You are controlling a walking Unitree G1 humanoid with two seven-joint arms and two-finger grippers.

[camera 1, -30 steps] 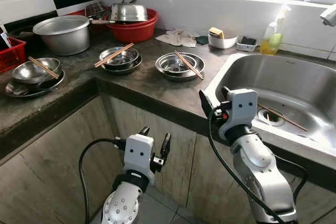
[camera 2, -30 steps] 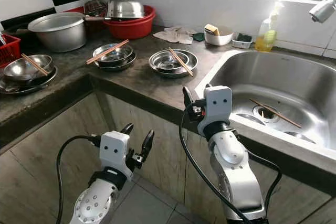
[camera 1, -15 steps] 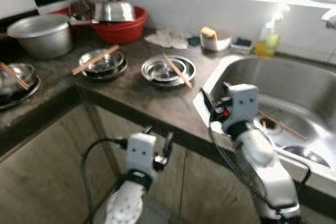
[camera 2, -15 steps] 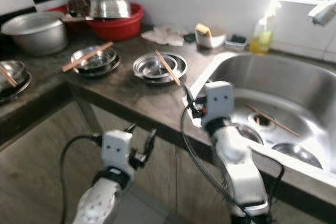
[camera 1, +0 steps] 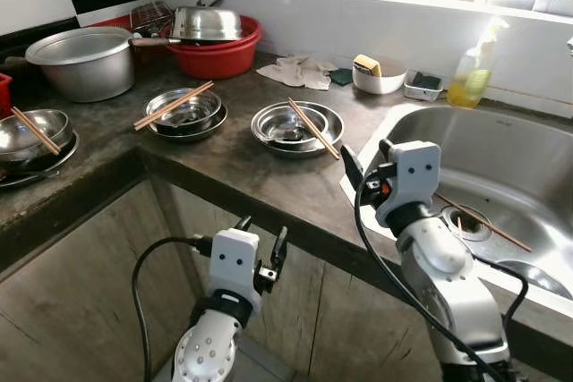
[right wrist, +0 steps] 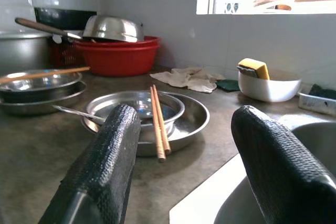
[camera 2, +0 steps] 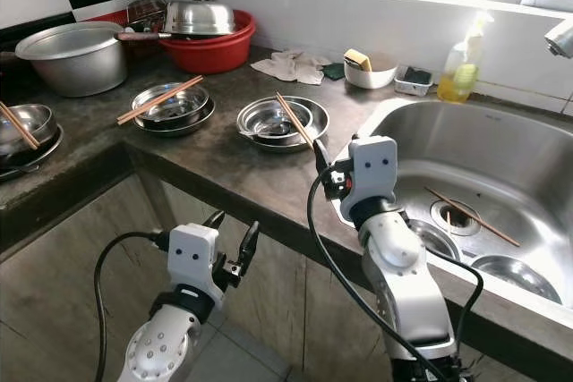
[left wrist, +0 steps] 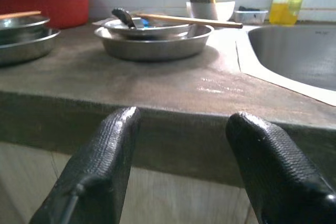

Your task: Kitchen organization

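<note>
Steel dishes crowd the dark countertop (camera 1: 260, 176), each set topped with chopsticks. Farthest left, a bowl on a plate (camera 1: 31, 136) carries one pair of sticks; behind it stand a large aluminium pot (camera 1: 81, 60) and a red basin (camera 1: 219, 46) holding a steel pan. Next along sits a second bowl-and-plate set (camera 1: 183, 114) with chopsticks laid across, then a third set (camera 1: 295, 127) just beside the sink's edge, its chopsticks (camera 1: 313, 128) resting diagonally over the rim and a spoon inside.

Below the counter's front edge, the left gripper (camera 1: 260, 243) hangs low before the cabinet doors, forearm raised from beneath, fingers pointing up toward the edge and spread apart with nothing between them. The left wrist view looks level across the countertop at the third set.

The right gripper (camera 1: 365, 157) is lifted to counter height at the corner where counter meets sink (camera 1: 537, 145), forearm bent upward, fingers spread wide and empty, aimed toward the third set.

Inside the sink lie a loose pair of chopsticks (camera 1: 483, 221) near the drain and a steel bowl. Behind it stand a white bowl with a sponge (camera 1: 376, 73) and a yellow spray bottle (camera 1: 472, 69).
</note>
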